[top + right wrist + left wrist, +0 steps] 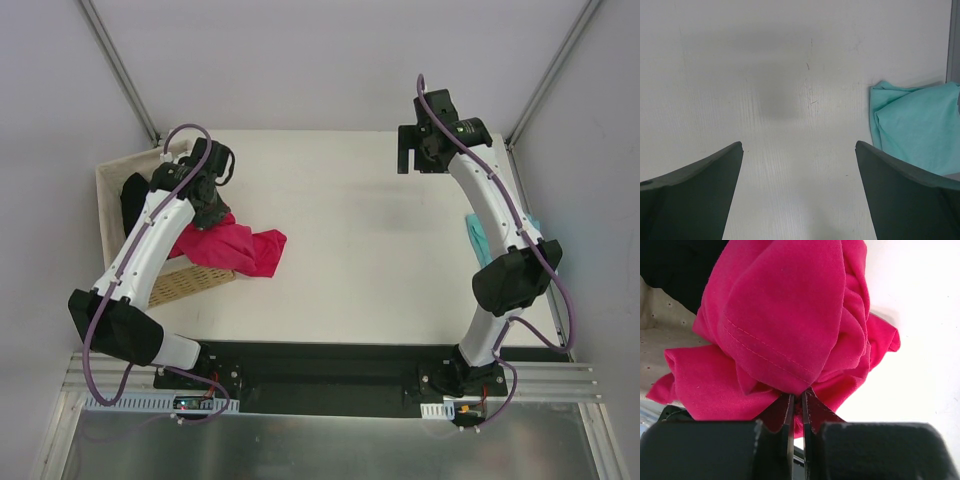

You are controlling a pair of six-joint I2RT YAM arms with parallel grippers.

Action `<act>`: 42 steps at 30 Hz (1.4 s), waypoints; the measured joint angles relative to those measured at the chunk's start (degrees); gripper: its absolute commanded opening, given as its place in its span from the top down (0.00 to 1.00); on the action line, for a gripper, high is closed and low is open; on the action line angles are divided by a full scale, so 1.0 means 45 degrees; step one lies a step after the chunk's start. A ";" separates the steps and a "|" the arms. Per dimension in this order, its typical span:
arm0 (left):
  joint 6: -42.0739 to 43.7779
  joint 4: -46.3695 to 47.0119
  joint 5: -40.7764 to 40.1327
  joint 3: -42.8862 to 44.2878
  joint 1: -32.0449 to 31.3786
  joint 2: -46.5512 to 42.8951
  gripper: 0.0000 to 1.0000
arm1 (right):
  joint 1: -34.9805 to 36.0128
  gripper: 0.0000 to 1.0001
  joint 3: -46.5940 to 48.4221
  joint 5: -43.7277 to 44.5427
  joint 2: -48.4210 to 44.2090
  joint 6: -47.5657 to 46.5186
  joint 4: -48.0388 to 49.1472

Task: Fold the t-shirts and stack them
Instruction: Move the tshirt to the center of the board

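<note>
1. Only the teal t-shirt is folded so far: the crimson-pink t-shirt (240, 248) is a crumpled bunch spilling over the wicker basket (190, 285) rim onto the worktop (370, 260).
2. The left tool (797, 407) is pinched tight on its cloth.
3. The teal t-shirt (912, 130) lies well apart from the basket, at the opposite worktop edge.
4. The right tool (799, 150) gapes wide and empty.
5. By my judgement, spreading, folding and stacking the pink shirt remain.

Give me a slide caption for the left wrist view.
Left pincer shut on the bunched pink shirt, white table beyond.
</note>
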 measured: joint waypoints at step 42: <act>0.3235 0.2317 0.4663 0.1661 -0.0170 -0.0913 1.00 | 0.0481 0.00 0.0078 -0.0058 0.0107 0.0355 -0.0136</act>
